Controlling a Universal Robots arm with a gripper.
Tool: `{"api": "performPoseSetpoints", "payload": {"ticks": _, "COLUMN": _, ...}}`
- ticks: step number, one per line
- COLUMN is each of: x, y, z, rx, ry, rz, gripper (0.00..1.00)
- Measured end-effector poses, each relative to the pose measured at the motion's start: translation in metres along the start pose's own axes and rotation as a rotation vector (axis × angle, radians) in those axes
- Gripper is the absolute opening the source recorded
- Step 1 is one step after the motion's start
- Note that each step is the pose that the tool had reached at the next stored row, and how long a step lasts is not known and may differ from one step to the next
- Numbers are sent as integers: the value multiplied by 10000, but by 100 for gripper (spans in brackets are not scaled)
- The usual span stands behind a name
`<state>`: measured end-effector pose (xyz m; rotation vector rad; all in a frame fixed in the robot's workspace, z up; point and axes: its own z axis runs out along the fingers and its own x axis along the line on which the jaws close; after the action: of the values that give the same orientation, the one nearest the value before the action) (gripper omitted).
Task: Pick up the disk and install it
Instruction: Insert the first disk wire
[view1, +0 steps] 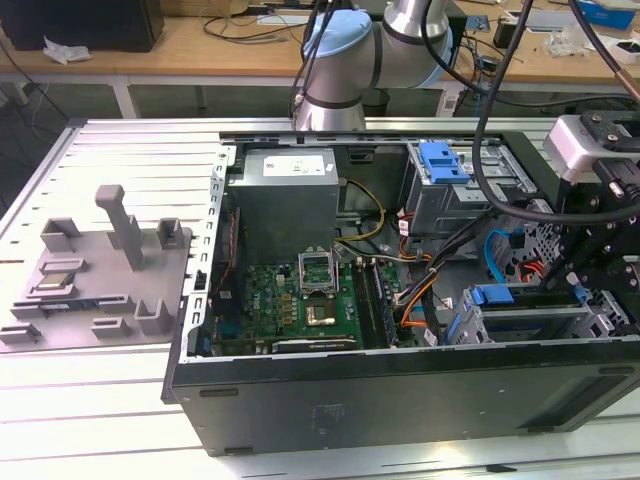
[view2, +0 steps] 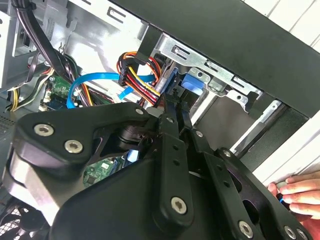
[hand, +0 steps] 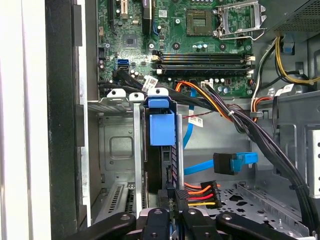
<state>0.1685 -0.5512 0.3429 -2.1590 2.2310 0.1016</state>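
Inside the computer case (view1: 400, 400), our gripper (hand: 172, 212) pinches the disk (hand: 161, 127); we'd slide it squarely along the bay rails (hand: 137, 150).

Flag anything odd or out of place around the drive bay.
A person's hand lies right beside the computer case, inside the working area. Within the case, a blue cable ends in a connector that seems plugged into nothing, near the disk standing in its bay.

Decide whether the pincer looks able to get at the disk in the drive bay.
Probably yes: the pincer sits right at the end of the disk in the drive bay, and the cable bundle runs off to one side rather than across it.
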Motion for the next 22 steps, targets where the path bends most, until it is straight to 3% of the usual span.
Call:
{"api": "performPoseSetpoints", "payload": {"ticks": 10, "x": 1, "y": 0, "z": 17, "rx": -1, "ry": -9, "rz": 0, "gripper": 16}}
{"api": "performPoseSetpoints", "payload": {"ticks": 22, "x": -2, "y": 1, "z": -34, "rx": -1, "ry": -9, "rz": 0, "gripper": 16}}
